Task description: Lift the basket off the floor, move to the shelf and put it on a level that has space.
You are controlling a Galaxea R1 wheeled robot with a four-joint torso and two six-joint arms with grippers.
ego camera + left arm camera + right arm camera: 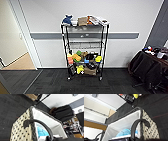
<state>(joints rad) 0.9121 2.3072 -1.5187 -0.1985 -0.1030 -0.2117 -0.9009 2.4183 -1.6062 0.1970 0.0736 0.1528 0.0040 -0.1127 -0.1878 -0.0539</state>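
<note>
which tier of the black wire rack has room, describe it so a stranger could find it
Find the tall black metal wire rack against the white wall, straight ahead on the dark carpet. The black wire-grid tier second from the top is the one: it looks bare, while the topmost tier and the two lower tiers are crowded with colourful items.

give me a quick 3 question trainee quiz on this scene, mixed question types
1. True or false: the top tier of the rack is bare.
2. Multiple choice: which tier looks free for the basket? A) the top one B) the second from the top C) the lower ones
3. Short answer: what colour is the object lying inside the basket's white lining?

Key
1. False: it is covered with items, among them something blue.
2. B: the lower tiers are packed with coloured items.
3. Light blue, seen in both wrist views.
</note>
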